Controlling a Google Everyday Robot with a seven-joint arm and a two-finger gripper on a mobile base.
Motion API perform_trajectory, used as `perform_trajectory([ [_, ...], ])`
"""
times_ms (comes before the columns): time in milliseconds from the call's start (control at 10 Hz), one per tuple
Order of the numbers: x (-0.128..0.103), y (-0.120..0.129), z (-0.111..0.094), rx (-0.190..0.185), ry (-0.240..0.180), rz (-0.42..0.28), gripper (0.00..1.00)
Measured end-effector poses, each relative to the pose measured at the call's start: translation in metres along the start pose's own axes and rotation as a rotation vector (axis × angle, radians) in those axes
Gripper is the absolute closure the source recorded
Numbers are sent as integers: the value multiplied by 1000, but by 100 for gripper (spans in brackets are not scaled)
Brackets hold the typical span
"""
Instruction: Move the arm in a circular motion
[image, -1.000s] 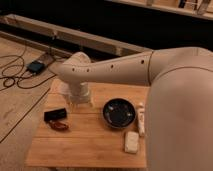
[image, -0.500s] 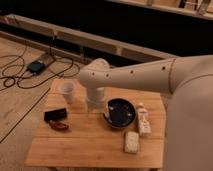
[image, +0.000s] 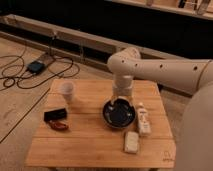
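The pincer (image: 119, 102) hangs at the lower end of the arm (image: 160, 70), directly above the dark bowl (image: 120, 116) and well above its rim. It is partly open, and nothing is seen in its grasp. The arm enters from the right, runs level over the rear of the tabletop (image: 90, 147), then bends straight down at its elbow.

Over the last second this bend has swept from left to right. It first stood over the white cup (image: 66, 90), then between cup and bowl, and now over the bowl, so the cup is fully exposed. The cup, bowl, white bottle (image: 144, 120), pale packet (image: 132, 142) and dark items (image: 56, 118) at the left lie where they were.

The steady sideways travel above undisturbed objects suggests one arc of the circular motion is under way. The loop appears not yet closed.
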Motion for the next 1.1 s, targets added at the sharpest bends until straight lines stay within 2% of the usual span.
perform_trajectory([
  [200, -44, 11, -17, -2, -46, -4, 35],
  [400, -72, 53, -29, -14, -78, -63, 35],
  [600, -85, 104, -35, -20, -109, -140, 35],
  [900, -76, 175, -36, -6, -152, -278, 35],
  [1000, -63, 197, -32, 4, -164, -339, 35],
  [1100, -50, 207, -26, 15, -165, -384, 35],
])
